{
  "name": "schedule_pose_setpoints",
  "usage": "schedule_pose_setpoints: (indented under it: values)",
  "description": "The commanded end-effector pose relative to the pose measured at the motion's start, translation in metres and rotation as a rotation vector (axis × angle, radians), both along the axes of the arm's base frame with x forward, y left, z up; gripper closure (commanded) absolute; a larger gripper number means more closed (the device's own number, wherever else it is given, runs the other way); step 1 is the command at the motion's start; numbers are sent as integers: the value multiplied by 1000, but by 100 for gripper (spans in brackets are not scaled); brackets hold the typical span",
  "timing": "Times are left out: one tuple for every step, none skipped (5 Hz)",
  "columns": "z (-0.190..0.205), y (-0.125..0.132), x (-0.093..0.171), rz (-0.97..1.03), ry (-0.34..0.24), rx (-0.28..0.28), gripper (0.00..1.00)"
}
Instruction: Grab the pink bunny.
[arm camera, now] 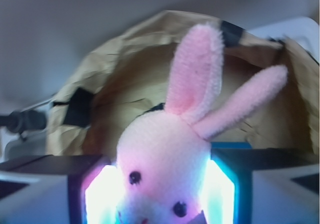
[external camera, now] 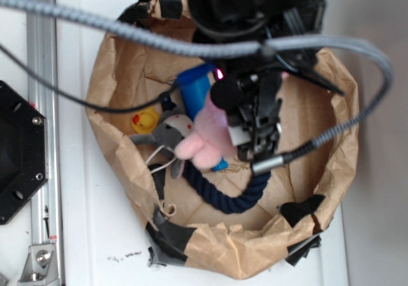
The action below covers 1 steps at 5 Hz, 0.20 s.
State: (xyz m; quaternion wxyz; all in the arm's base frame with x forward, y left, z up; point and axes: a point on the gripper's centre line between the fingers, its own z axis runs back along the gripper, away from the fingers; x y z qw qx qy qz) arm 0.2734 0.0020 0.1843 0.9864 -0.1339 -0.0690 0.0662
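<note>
The pink bunny (arm camera: 162,164) fills the wrist view, its whitish face pressed between my two lit fingers (arm camera: 100,194) and its two ears pointing up and to the right. My gripper (arm camera: 160,194) is shut on it. In the exterior view the pink bunny (external camera: 209,139) hangs at the left side of the gripper (external camera: 245,133), above the floor of the brown paper basket (external camera: 108,76).
Inside the basket lie a grey plush animal (external camera: 167,133), a yellow rubber duck (external camera: 146,119), a blue object (external camera: 195,88) and a dark blue rope (external camera: 226,193). Black tape patches the basket rim. A metal rail (external camera: 42,107) runs along the left. Cables cross over the basket.
</note>
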Motion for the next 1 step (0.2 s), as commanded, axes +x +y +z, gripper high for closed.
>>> schedule_pose_setpoints:
  values:
    - [6, 0, -1, 118, -141, 99, 100]
